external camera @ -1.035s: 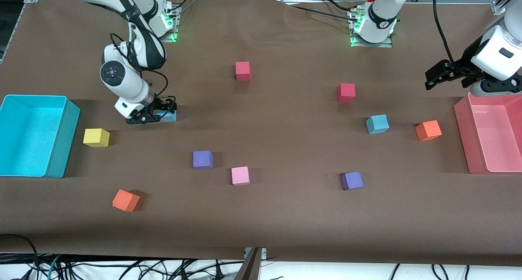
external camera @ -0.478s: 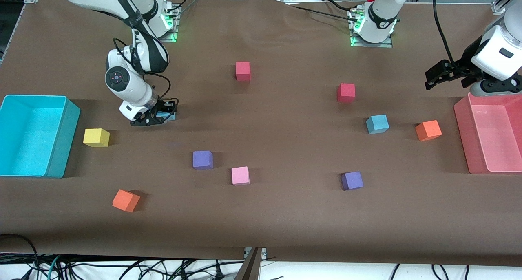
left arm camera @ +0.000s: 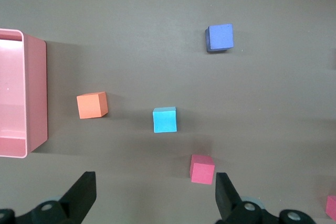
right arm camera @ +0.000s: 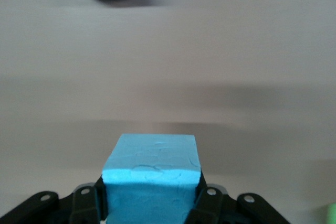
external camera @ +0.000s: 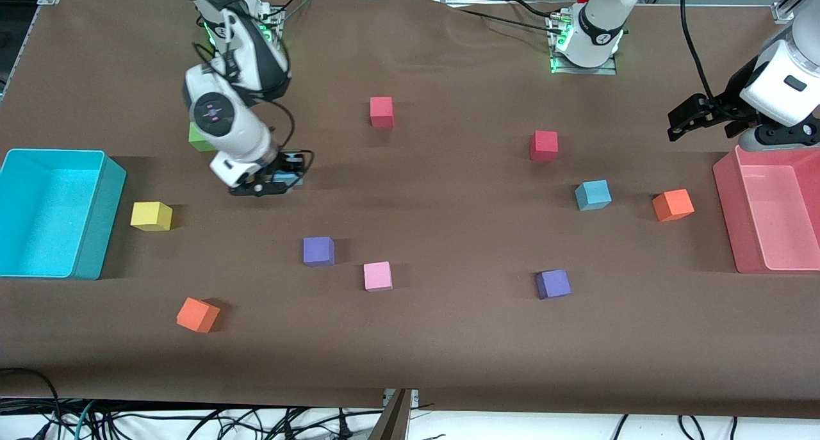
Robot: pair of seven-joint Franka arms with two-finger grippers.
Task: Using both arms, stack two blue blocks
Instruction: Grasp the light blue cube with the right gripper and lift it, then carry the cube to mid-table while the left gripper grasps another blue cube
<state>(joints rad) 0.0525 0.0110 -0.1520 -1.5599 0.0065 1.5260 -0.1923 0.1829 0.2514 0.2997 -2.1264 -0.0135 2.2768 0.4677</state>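
My right gripper (external camera: 282, 179) is shut on a sky-blue block (external camera: 290, 179) and holds it just above the brown table; in the right wrist view the block (right arm camera: 152, 179) fills the space between the fingers (right arm camera: 86, 203). The second sky-blue block (external camera: 592, 195) sits on the table toward the left arm's end, also seen in the left wrist view (left arm camera: 165, 119). My left gripper (external camera: 688, 118) is open and empty, up in the air beside the pink bin (external camera: 769, 216); its fingers (left arm camera: 81, 192) show wide apart.
Loose cubes lie about: red (external camera: 381, 111), red (external camera: 543, 145), orange (external camera: 672, 204), purple (external camera: 553, 284), purple (external camera: 318, 250), pink (external camera: 377, 276), orange (external camera: 197, 314), yellow (external camera: 151, 216), green (external camera: 200, 139). A cyan bin (external camera: 51, 212) stands at the right arm's end.
My right gripper has lifted the sky-blue block and carried it toward the left arm's end, uncovering a green cube. The left arm has not moved.
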